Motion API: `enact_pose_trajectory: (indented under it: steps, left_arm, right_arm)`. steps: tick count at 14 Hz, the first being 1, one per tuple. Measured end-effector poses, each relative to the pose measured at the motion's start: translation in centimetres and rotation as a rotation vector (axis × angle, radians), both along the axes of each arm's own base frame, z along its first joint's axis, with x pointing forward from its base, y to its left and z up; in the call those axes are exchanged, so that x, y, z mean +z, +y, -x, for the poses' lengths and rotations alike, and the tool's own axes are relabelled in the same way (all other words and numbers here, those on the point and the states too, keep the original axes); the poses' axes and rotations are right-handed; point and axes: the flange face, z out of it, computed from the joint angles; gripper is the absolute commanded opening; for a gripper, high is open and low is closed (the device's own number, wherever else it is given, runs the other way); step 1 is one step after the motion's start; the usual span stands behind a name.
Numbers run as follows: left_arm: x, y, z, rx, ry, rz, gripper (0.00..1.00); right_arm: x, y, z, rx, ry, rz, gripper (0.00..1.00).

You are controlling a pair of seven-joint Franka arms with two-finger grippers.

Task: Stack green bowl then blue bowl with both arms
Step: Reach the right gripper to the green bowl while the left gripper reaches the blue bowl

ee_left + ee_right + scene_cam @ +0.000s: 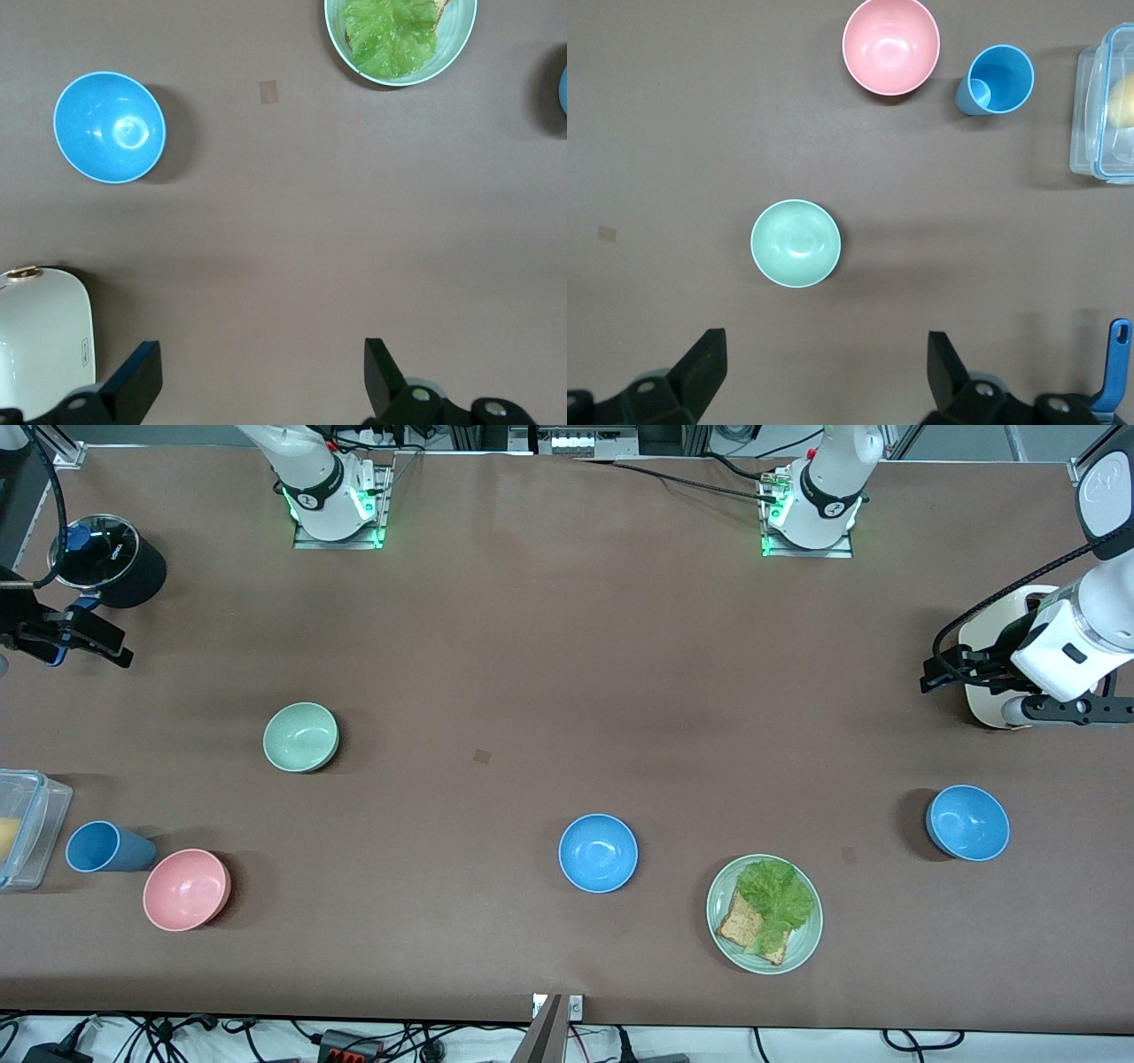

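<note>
Nothing is stacked yet: the green bowl (301,737) sits alone on the surface (549,673) toward the right arm's end, farther from the front camera than the pink bowl (186,889) and blue cup (108,847), while 2 blue bowls rest apart, 1 (598,853) mid-surface beside the plate of lettuce and bread (764,914), the other (967,823) toward the left arm's end. The right end effector (824,367) hangs wide and empty near the black container (111,560), and the left end effector (263,376) hangs wide and empty by the white appliance (997,664). The likely next move is for the right arm to descend on the green bowl's rim and grip 1 wall cleanly.
</note>
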Motion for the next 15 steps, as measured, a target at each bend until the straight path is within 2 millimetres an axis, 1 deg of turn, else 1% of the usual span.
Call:
enact_pose_trajectory:
  steps: [5,8,10,13,15]
  left_arm:
    - [-0.3,0.2,-0.2,0.004,0.005,0.0,1.0]
    - [-0.8,1.5,-0.3,0.026,0.015,0.003,1.0]
    - [-1.1,2.0,-0.4,0.037,0.019,0.009,1.0]
    - [-1.2,1.9,-0.4,0.035,0.027,0.01,1.0]
    - [-1.2,1.8,-0.3,0.033,0.038,0.011,1.0]
  right_arm:
    - [0.0,0.1,0.0,0.002,-0.001,0.0,1.0]
    - [0.0,0.2,0.0,0.007,-0.001,0.0,1.0]
    - [-0.1,0.9,-0.1,0.027,0.002,0.0,1.0]
    - [-1.2,2.2,-0.3,0.051,0.028,-0.001,1.0]
    - [-2.7,2.5,-0.8,0.059,0.057,-0.003,1.0]
